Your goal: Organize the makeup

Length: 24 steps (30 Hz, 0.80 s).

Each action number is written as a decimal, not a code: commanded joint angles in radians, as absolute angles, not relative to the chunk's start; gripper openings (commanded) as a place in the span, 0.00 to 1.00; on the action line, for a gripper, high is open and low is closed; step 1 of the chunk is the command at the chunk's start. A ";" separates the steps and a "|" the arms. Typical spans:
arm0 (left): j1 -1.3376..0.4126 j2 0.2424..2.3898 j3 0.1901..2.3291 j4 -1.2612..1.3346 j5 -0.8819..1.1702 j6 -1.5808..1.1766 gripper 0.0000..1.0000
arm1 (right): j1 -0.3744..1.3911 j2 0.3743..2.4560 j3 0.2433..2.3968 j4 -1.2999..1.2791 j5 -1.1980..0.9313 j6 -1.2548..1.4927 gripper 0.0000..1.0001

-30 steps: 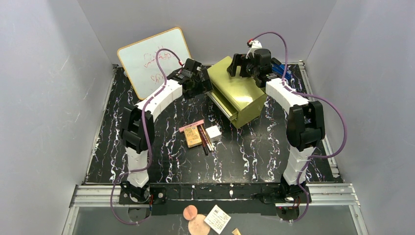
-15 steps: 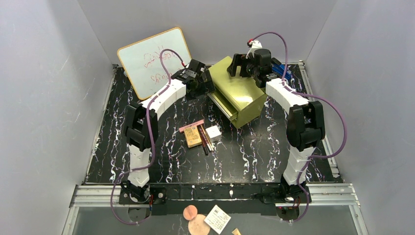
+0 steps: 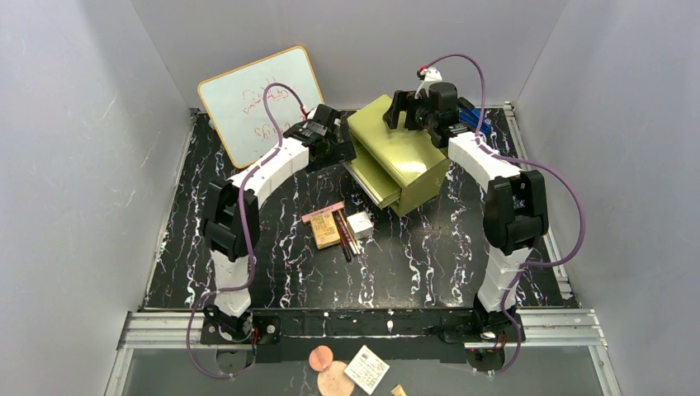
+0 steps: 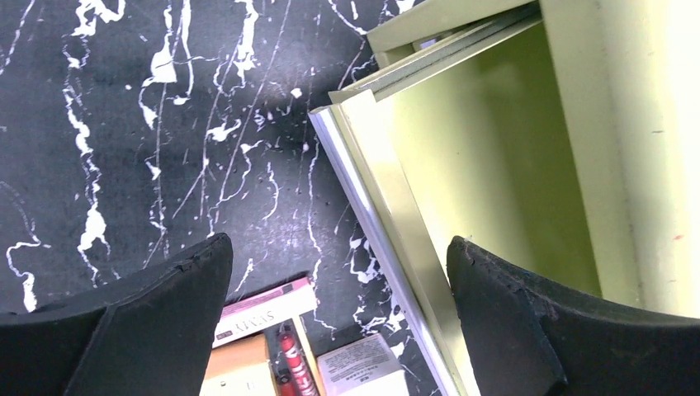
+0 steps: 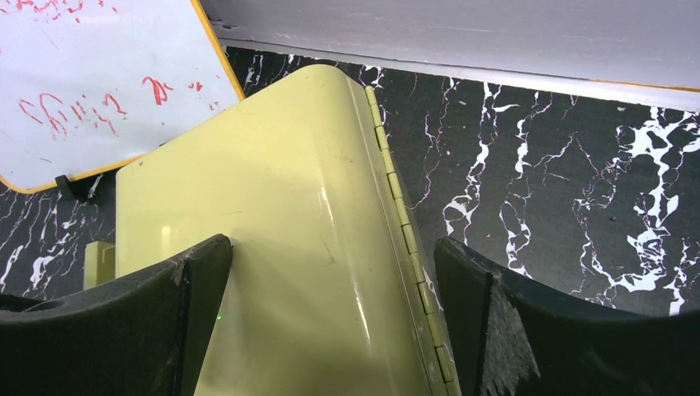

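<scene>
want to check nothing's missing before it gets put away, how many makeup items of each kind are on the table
palette: 1
pink case: 1
white box: 1
pencils: 3 (thin and packed together, so this count is less sure)
total: 6

The table (image 3: 429, 256) is black, veined white. The drawer chest (image 3: 404, 153) is olive-yellow; the whiteboard (image 3: 248, 95) white, orange-framed, red-scribbled. The palette (image 3: 325, 231) is tan-orange, the case (image 3: 322, 214) pink, the box (image 3: 359, 223) white.
</scene>
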<state>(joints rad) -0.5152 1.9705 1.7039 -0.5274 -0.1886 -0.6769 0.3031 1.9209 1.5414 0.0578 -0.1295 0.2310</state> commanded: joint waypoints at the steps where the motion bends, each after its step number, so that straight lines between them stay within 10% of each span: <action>1: -0.488 1.903 1.637 -0.643 -0.280 -0.617 0.98 | 0.293 2.011 1.445 -0.236 -0.057 0.170 0.99; 24: -0.451 1.780 1.595 -0.633 -0.280 -0.555 0.98 | 0.299 1.992 1.430 -0.241 -0.080 0.181 0.99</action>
